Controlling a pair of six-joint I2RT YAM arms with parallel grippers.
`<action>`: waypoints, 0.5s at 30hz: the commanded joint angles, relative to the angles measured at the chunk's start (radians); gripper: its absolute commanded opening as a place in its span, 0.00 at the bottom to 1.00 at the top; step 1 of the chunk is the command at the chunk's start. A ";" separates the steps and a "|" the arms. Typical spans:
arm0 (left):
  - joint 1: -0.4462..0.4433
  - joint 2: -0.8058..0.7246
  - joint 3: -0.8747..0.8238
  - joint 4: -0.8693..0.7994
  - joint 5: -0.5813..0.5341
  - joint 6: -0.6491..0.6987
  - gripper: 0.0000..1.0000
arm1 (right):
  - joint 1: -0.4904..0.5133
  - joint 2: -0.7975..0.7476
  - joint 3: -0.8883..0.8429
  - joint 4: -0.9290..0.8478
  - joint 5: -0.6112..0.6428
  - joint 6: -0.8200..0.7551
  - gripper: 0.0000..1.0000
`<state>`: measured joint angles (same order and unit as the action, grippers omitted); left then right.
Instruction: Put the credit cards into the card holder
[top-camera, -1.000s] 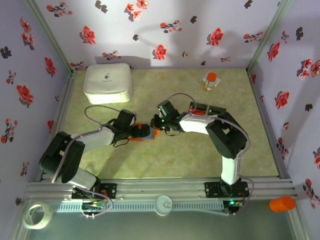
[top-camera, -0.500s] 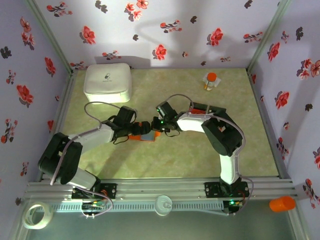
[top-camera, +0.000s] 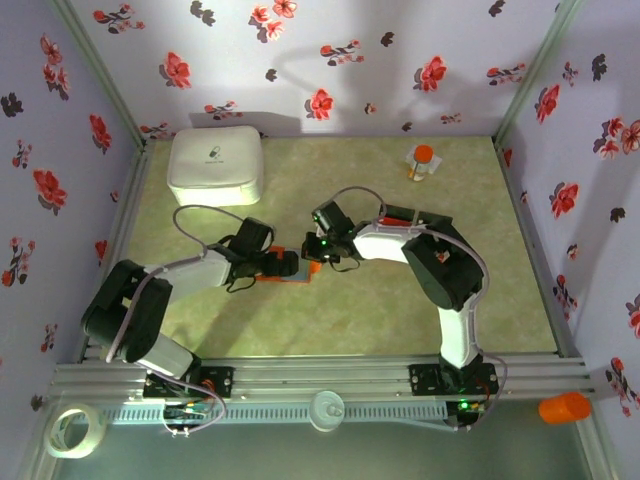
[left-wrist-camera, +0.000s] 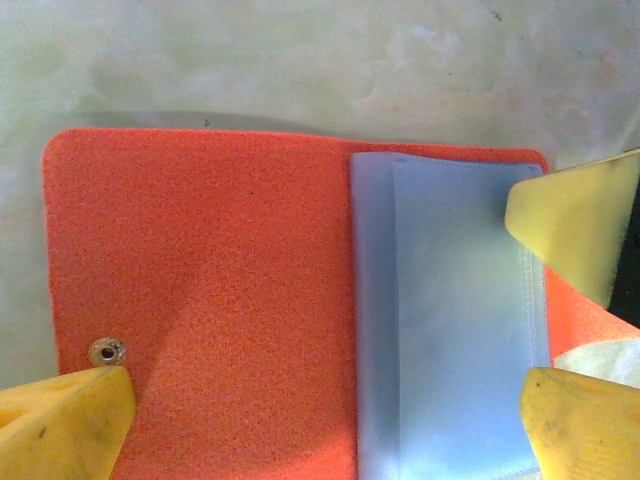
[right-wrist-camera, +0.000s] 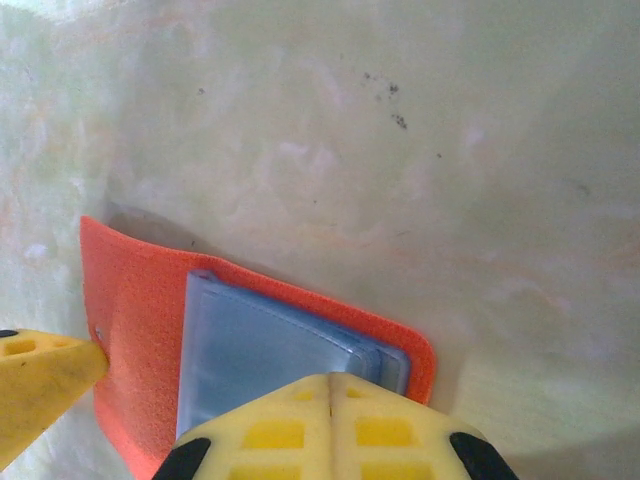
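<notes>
The card holder (left-wrist-camera: 220, 300) lies open on the table, orange-red felt with a blue-grey pocket (left-wrist-camera: 450, 330) on its right half. In the top view it sits mid-table (top-camera: 303, 272) between the two grippers. My left gripper (left-wrist-camera: 325, 410) is open, its yellow fingers (left-wrist-camera: 60, 425) straddling the holder just above it. My right gripper (right-wrist-camera: 330, 380) is shut, its tip resting on the pocket's edge (right-wrist-camera: 260, 350). The credit cards are mostly hidden behind the right arm; a red edge (top-camera: 393, 219) peeks out.
A big white rounded box (top-camera: 215, 165) stands at the back left. A small orange-capped bottle (top-camera: 422, 160) is at the back right. Flowered walls close in three sides. A tape roll (top-camera: 75, 430) and an orange object (top-camera: 565, 407) lie in front of the rail.
Both grippers stay at the holder. The left arm has shifted slightly over it, and the right wrist has hardly moved.
</notes>
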<state>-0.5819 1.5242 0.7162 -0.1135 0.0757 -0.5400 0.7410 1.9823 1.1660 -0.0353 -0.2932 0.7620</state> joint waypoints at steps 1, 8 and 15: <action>-0.006 0.010 -0.034 0.010 -0.018 0.023 1.00 | -0.008 0.046 0.017 -0.041 -0.029 -0.005 0.00; -0.006 0.011 -0.048 0.027 -0.014 0.023 1.00 | -0.002 0.076 0.029 0.022 -0.074 0.053 0.00; -0.006 0.030 -0.035 -0.033 -0.070 0.018 1.00 | 0.000 0.085 0.019 0.064 -0.088 0.093 0.00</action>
<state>-0.5846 1.5208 0.6991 -0.0868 0.0582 -0.5385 0.7391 2.0274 1.1854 0.0414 -0.3698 0.8234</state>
